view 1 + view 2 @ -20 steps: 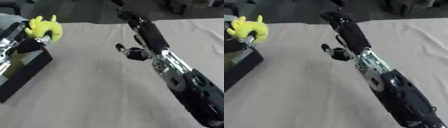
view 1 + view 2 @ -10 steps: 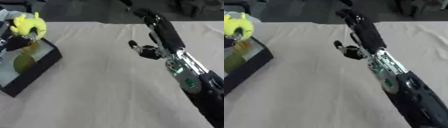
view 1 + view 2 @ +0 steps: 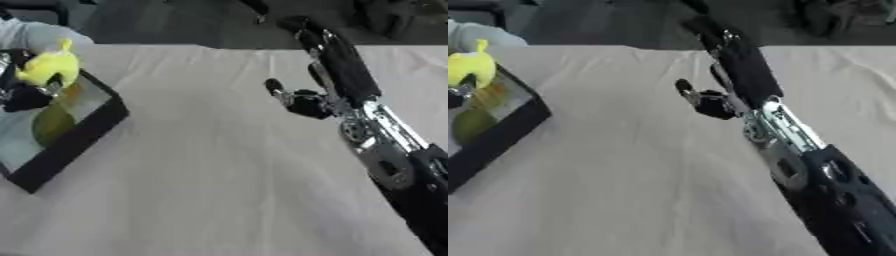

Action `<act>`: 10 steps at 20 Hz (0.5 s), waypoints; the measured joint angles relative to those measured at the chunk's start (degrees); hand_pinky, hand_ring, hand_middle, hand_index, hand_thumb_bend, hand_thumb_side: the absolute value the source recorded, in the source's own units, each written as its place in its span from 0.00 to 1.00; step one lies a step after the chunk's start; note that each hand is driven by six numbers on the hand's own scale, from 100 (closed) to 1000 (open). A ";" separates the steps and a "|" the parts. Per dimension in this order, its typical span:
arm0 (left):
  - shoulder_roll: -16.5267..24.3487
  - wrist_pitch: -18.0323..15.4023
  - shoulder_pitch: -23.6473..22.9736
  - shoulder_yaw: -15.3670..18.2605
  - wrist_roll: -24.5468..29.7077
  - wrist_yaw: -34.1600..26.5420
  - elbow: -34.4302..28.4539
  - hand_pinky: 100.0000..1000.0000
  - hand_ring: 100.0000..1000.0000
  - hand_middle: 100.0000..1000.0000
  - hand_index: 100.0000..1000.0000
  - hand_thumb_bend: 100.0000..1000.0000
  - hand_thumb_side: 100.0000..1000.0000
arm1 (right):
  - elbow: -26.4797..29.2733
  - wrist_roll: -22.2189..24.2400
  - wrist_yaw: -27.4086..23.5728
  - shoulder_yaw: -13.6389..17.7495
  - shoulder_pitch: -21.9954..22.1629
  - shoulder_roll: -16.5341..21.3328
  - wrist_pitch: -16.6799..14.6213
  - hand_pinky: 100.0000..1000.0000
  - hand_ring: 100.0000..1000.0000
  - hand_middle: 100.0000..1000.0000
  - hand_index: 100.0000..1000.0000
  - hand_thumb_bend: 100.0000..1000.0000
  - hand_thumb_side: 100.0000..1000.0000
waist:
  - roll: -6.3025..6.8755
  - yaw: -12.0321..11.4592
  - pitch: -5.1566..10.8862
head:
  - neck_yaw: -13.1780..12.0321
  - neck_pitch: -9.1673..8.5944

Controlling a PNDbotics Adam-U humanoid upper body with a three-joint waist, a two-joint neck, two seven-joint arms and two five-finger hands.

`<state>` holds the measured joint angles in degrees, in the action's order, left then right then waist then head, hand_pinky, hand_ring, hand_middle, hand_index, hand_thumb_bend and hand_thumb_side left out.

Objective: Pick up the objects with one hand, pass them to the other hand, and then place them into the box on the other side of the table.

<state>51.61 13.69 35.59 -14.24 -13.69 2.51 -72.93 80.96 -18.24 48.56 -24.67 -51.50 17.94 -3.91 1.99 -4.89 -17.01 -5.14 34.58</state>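
Note:
A yellow plush toy (image 3: 51, 66) hangs over the black-walled box (image 3: 80, 137) at the table's left, with my left hand (image 3: 28, 95) shut on it from below. Inside the box lies a green rounded object (image 3: 52, 122). My right hand (image 3: 297, 100) hovers above the middle of the cloth, fingers open, holding nothing; its arm (image 3: 385, 155) runs down to the lower right corner.
A beige cloth (image 3: 219, 190) covers the table, with wide bare room between the box and my right arm. Dark floor and furniture lie beyond the far edge. Something pale (image 3: 35, 35) shows behind the box at upper left.
The camera has shifted, so the box shows further right. The yellow toy in my left hand now hangs over the box. My right hand stays above the cloth.

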 measured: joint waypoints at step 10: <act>-0.01 0.86 -0.81 0.70 -0.35 6.33 1.68 0.91 0.82 0.79 0.91 0.67 0.70 | 0.05 -0.20 0.00 0.23 0.18 0.03 0.21 0.81 0.83 0.79 0.87 0.40 0.00 | -0.26 -0.04 0.00 | -0.80 -0.02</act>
<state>51.60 14.54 34.78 -13.54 -14.04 8.84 -71.25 81.01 -18.44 48.56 -24.44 -51.32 17.97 -3.70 1.72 -4.93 -17.01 -5.95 34.56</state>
